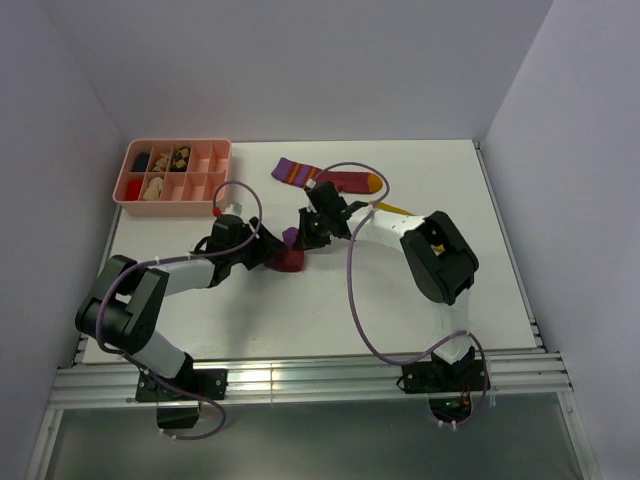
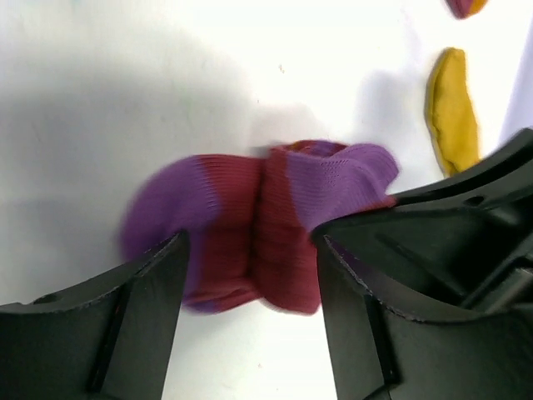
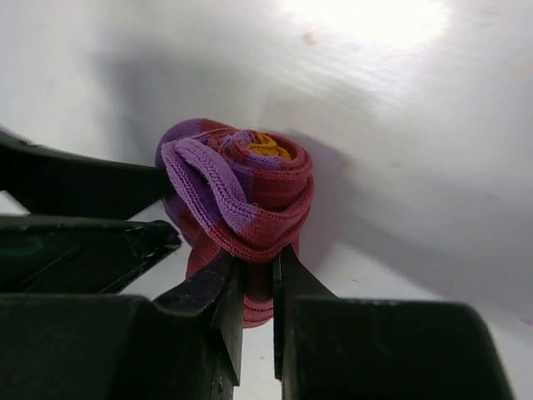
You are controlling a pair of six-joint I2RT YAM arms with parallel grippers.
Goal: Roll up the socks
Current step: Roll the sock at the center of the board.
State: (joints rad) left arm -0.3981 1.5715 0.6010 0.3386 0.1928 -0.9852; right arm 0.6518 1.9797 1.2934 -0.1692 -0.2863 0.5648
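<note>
At mid-worktop (image 1: 300, 310) I see the rolled maroon sock (image 3: 241, 192): my right pincer (image 3: 258, 271) nips a fold at its base, and my left pincer (image 2: 250, 250) stands wide astride it. Beyond lie a flat maroon sock (image 1: 330, 178), a mustard sock (image 1: 397, 208) and, far left, a pink compartment tray (image 1: 170, 207).

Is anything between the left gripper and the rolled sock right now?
Nothing visible. The left gripper is open, one finger on either side of the rolled sock. The right gripper pinches the sock's edge from the other side.
</note>
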